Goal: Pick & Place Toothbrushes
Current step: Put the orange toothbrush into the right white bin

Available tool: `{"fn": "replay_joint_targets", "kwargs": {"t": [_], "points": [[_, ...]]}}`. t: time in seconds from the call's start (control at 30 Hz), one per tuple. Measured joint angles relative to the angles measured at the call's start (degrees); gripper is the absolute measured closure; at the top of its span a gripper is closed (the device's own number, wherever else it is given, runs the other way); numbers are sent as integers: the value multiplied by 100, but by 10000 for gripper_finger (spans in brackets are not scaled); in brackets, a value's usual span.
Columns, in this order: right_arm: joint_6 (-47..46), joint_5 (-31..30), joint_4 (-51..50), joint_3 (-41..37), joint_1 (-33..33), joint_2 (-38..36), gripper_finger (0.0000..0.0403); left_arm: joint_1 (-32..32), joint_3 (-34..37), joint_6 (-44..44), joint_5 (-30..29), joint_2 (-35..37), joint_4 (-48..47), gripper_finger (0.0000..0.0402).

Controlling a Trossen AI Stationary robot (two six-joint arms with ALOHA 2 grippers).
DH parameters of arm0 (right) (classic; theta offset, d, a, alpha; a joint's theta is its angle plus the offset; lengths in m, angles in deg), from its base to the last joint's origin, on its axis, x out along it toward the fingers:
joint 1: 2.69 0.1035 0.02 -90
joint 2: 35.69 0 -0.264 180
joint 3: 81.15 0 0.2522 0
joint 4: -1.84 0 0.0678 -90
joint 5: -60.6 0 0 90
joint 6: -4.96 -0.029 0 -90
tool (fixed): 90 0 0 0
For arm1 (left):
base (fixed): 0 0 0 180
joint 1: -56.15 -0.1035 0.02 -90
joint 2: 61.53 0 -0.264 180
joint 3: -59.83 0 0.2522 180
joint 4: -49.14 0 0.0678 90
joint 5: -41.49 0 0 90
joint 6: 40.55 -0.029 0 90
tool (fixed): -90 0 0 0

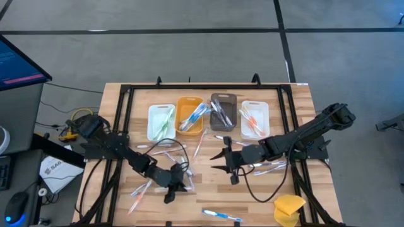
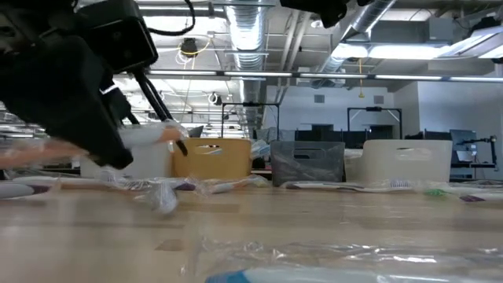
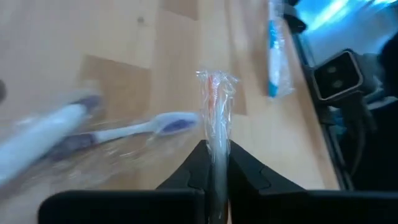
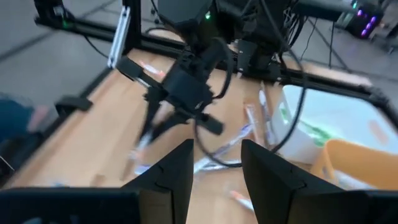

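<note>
My left gripper (image 1: 170,193) is over the near left part of the table, shut on a toothbrush (image 3: 215,106) with an orange-red handle in a clear wrapper. My right gripper (image 1: 221,161) hangs open above the table's middle with nothing between its fingers (image 4: 175,171). Loose wrapped toothbrushes lie flat on the wood: a white one with a bluish head (image 3: 146,127), a blue one (image 1: 221,215) by the near edge, pinkish ones (image 1: 140,192), and more under the right arm (image 1: 271,167). Others lie in the bins. My left gripper pinches the wrapped toothbrush (image 3: 216,140) between its two fingertips (image 3: 194,171). The fingers slant down toward the table and cross the toothbrush at an angle. The wrapper's crimped end (image 3: 216,84) sticks out past the fingertips. The part behind the fingertips sticks out on the other side of the gripper.
Four small bins stand in a row at the far side: pale white-green (image 1: 161,121), orange (image 1: 190,115), grey (image 1: 222,112) and white (image 1: 254,120). A yellow sponge-like lump (image 1: 289,208) lies at the near right corner. A black frame (image 1: 126,113) borders the table.
</note>
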Motion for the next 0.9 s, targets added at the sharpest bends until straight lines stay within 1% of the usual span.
{"fn": "replay_joint_targets", "kwargs": {"t": [0.13,0.3,0.43,0.53,0.63,0.73,0.8,0.9], "points": [[-127,0,186,0,98,0,274,0,2,-34,-251,618,-404,384],[-39,1,273,0,191,0,274,74,2,-630,-617,1426,-382,384],[33,0,321,0,187,0,274,171,2,-1420,-774,1977,384,384],[207,-1,335,0,184,0,274,239,-9,-2016,-822,2241,874,384],[388,1,545,0,186,23,274,315,-9,-2639,-983,2322,1399,384],[518,1,902,-6,186,72,274,365,-9,-3155,-1007,2231,2051,384],[580,0,1248,8,186,174,274,365,-8,-3420,-1009,2108,2380,384],[714,-1,1403,-20,207,260,274,363,-7,-3604,-1010,1900,2860,384]]}}
